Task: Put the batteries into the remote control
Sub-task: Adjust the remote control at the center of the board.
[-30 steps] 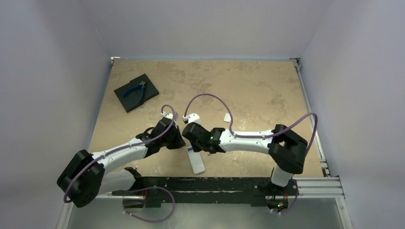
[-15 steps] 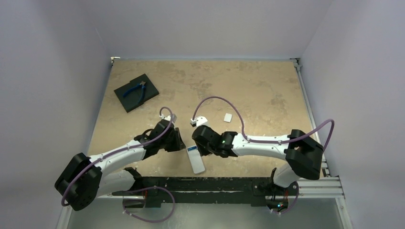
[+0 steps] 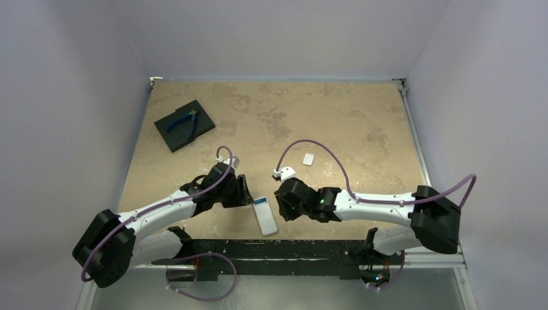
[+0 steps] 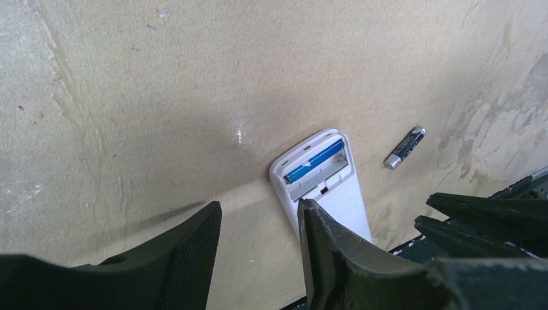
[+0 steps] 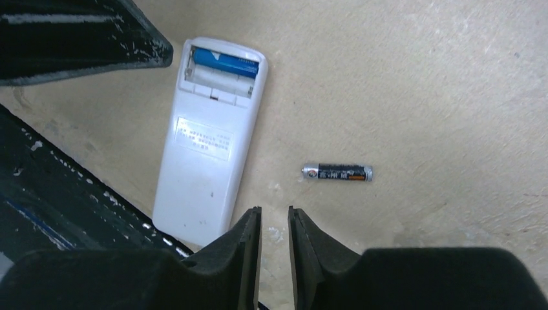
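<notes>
Lying back-up near the front edge of the table [image 5: 420, 97], the remote control [image 5: 207, 148] is showing its battery bay uncovered, so the job is looking roughly half done. The blue battery [image 5: 226, 62] is sitting in the slot nearer the end of the case, while the slot beside it is gaping bare. The black battery [image 5: 337, 172] is lying loose on the table just beside the remote, apart from it and touched by neither arm. It is waiting to be picked up and pressed into that bare slot. A small white piece [image 3: 309, 158] is resting well up the table. It may be the bay cover, though it is too small to tell.

The left gripper [image 4: 258, 213] is hovering close by the remote's open end, jaws spread with nothing between them. Whether a finger is touching the case I cannot tell. The right gripper [image 5: 274, 216] is hanging just beside the remote on the black battery's side, its fingers parted by only a thin gap and gripping nothing.

The remote is looking like smooth, hard white plastic: a slim rounded rectangle carrying a printed label on its back. Both batteries are showing as slim, glossy cylinders, likely to roll if nudged. The table is presenting a matte, mottled tan surface. The left gripper's fingers are showing dark, with a fine mesh-like texture on one inner face.
</notes>
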### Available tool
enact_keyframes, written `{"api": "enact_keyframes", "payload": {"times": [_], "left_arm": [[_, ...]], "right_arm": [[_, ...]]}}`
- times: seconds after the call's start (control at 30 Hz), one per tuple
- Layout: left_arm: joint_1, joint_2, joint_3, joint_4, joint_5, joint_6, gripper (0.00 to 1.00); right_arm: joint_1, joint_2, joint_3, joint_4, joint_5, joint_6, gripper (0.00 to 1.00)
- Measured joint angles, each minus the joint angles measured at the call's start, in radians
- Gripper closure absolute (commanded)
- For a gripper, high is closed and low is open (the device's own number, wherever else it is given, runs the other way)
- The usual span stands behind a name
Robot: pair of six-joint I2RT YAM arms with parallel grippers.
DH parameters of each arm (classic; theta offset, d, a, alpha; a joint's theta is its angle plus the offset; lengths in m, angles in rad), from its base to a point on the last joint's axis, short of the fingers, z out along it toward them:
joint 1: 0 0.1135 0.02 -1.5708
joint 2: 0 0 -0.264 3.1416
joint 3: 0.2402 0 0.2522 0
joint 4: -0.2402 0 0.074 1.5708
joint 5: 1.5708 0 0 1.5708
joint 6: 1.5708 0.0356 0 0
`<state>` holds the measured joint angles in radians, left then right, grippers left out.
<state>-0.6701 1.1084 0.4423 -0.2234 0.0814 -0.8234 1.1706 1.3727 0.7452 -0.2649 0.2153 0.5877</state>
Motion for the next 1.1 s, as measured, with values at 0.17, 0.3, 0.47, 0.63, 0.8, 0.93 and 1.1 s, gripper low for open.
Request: {"api": "enact_keyframes", "payload": {"times": [0.17, 0.3, 0.47, 0.63, 0.8, 0.93, 1.1], "left_arm": [[0.0, 0.021, 0.024, -0.017, 0.026, 0.018, 0.51], [0.0, 0.054, 0.089, -0.033, 0.045, 0.038, 0.51], [-0.001, 0.098, 0.178, -0.033, 0.073, 0.061, 0.51], [-0.001, 0.137, 0.235, -0.029, 0.106, 0.072, 0.5], [-0.006, 0.18, 0.26, -0.01, 0.145, 0.077, 0.5], [-0.012, 0.222, 0.268, 0.017, 0.18, 0.077, 0.52], [-0.023, 0.292, 0.288, 0.057, 0.221, 0.078, 0.55]], "right_arm": [[0.0, -0.052, -0.066, 0.017, -0.04, 0.012, 0.86], [0.0, -0.084, -0.126, 0.053, -0.09, 0.026, 0.99], [0.001, -0.116, -0.204, 0.12, -0.187, 0.053, 1.0], [0.014, -0.117, -0.257, 0.196, -0.254, 0.094, 1.0], [0.051, -0.116, -0.291, 0.297, -0.296, 0.146, 1.0], [0.08, -0.104, -0.298, 0.375, -0.315, 0.188, 1.0], [0.104, -0.056, -0.299, 0.447, -0.315, 0.224, 1.0]]}}
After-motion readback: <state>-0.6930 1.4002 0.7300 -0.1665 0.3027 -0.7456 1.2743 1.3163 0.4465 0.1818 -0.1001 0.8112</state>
